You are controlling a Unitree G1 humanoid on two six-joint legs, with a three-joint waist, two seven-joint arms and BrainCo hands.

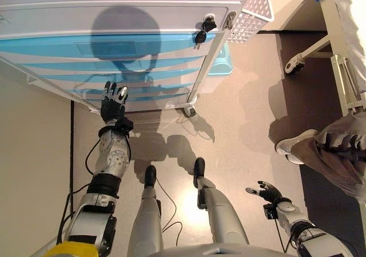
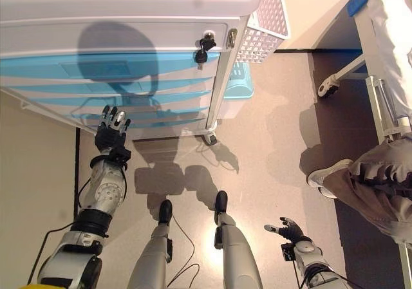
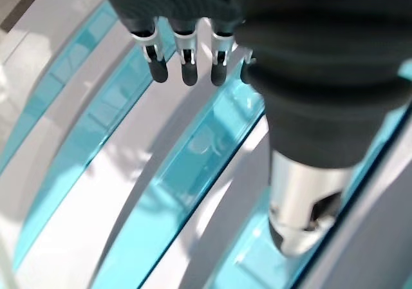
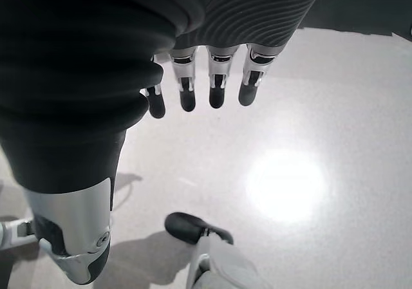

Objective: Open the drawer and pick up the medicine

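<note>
A white cart [image 1: 114,16] with several light-blue drawer fronts [image 1: 108,46] stands ahead, all drawers closed. No medicine shows in any view. My left hand [image 1: 113,102] is raised in front of the lower drawers, fingers straight and open; in the left wrist view its fingertips [image 3: 187,70] hover just off the blue drawer strips [image 3: 193,154]. My right hand [image 1: 266,192] hangs low at the right over the bare floor, open and holding nothing, with its fingers [image 4: 215,93] relaxed in the right wrist view.
Keys [image 1: 205,29] hang from a lock at the cart's top right. A white perforated basket [image 1: 250,14] is fixed to the cart's right side. A person's leg and shoe [image 1: 294,145] are at the right, beside a wheeled bed frame [image 1: 343,68].
</note>
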